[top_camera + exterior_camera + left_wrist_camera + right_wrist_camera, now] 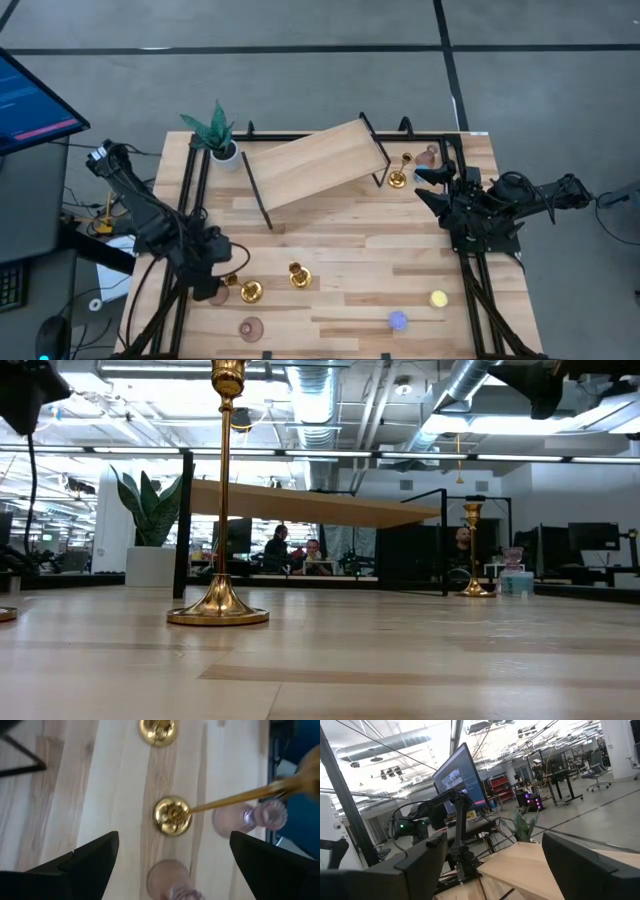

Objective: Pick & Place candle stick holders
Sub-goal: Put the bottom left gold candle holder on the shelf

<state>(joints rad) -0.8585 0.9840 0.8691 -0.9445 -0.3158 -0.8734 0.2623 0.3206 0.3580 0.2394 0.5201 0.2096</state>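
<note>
Candlesticks, gold, upright on table (340, 270).
Two (250, 291) (299, 276) near left, by left gripper (222, 282), jaws wide, empty; one (398, 178) far right beside right gripper (428, 186), also wide.

- The table (340, 262) is showing pale wood with light and darker plank stripes.
- The candlesticks (299, 274) are gleaming shiny gold.
- The squat holders (250, 327) are showing dusty pink.
- The plant (212, 129) is showing green leaves in a white pot.
- Two small round objects are showing, one yellow (438, 298) and one blue (398, 320).
- Both arms (160, 225) are showing black.
</note>
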